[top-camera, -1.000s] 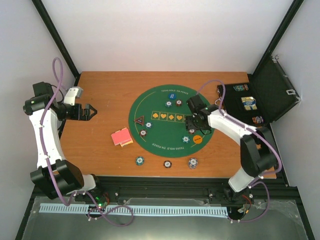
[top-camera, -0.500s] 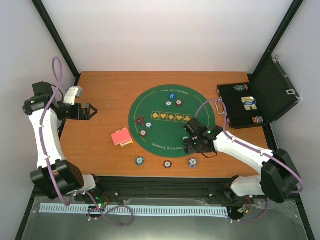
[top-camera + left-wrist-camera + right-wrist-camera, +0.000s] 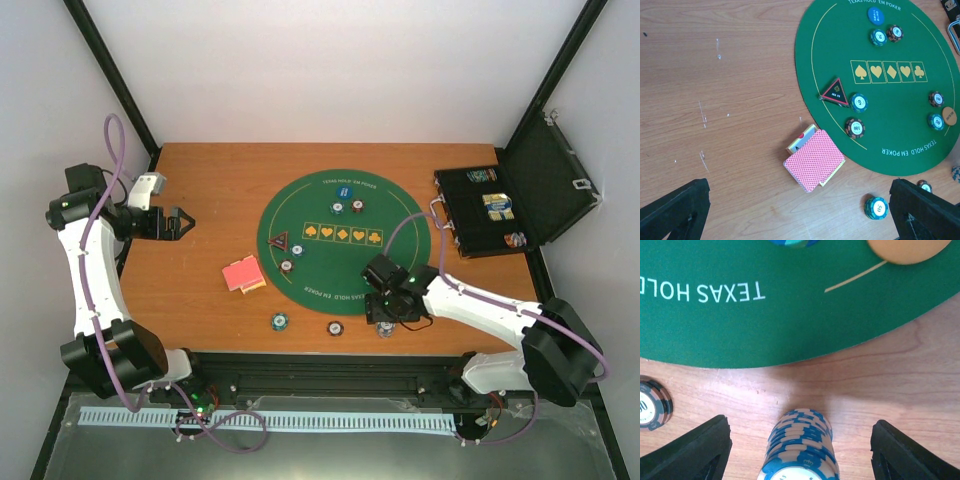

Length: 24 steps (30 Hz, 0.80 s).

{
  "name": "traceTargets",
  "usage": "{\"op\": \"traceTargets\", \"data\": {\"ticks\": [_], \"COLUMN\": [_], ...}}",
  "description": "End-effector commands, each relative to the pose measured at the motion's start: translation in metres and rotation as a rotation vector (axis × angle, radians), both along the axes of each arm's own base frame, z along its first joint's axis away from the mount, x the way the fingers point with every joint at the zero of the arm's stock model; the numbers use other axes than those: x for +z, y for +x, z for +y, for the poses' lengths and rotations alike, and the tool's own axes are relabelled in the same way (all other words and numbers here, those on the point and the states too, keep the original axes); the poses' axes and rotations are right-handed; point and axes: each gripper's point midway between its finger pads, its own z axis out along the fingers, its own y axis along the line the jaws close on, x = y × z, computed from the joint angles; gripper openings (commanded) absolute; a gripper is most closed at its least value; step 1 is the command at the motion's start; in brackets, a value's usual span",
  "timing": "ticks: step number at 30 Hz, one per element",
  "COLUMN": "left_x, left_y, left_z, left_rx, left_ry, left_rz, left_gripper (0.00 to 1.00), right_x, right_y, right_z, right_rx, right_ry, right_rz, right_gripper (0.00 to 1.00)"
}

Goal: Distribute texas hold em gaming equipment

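Observation:
The top view shows pink-backed cards (image 3: 243, 273) lying left of the green mat (image 3: 310, 215). On the mat are a blue button (image 3: 343, 191), a black triangle (image 3: 281, 241) and several chips (image 3: 338, 208). My right gripper (image 3: 385, 318) hangs over a blue-and-white chip stack (image 3: 385, 330) near the table's front edge. In the right wrist view that stack (image 3: 800, 447) stands between the open fingers (image 3: 690, 450) with a gap on each side, and the orange button (image 3: 907, 247) is at the top. My left gripper (image 3: 182, 222) is open at the far left, nothing in it.
An open black case (image 3: 500, 210) sits at the right edge with chips and a card box inside. A teal chip (image 3: 280, 321) and a brown chip (image 3: 335, 327) lie on the wood near the front edge. The left wrist view shows the cards (image 3: 815, 160) and a teal chip (image 3: 876, 207).
My right arm has swung from the mat's right side toward the near edge and now stands over the blue chip stack. The left arm has not moved.

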Motion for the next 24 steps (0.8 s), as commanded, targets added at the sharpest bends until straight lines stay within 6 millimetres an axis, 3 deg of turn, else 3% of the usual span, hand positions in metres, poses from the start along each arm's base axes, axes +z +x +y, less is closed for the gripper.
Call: {"op": "traceTargets", "data": {"ticks": [1,18,22,24], "left_x": [0.0151,0.0128,0.0132,0.0135], "left_y": [-0.0038,-0.0037,-0.0035,-0.0036], "left_z": [-0.0032,-0.0020,-0.0022,-0.0022], "left_rx": [0.000,0.001,0.001,0.002], "left_ry": [0.003,0.009,0.007,0.008], "left_rz": [-0.032,-0.028,-0.030,-0.031], "left_gripper": [1.00,1.00,1.00,1.00], "right_x": [-0.0041,-0.0050,-0.0046,-0.0054], "right_y": [-0.0073,-0.0118,-0.0130,-0.0145], "right_z": [0.0032,0.0038,0.0033,0.0024], "right_rx": [-0.015,-0.018,-0.015,-0.014], "right_ry": [0.011,0.015,0.015,0.013], "right_rz": [0.002,-0.008,-0.005,-0.001], "right_gripper": [0.76,0.48,0.47,0.52]}}
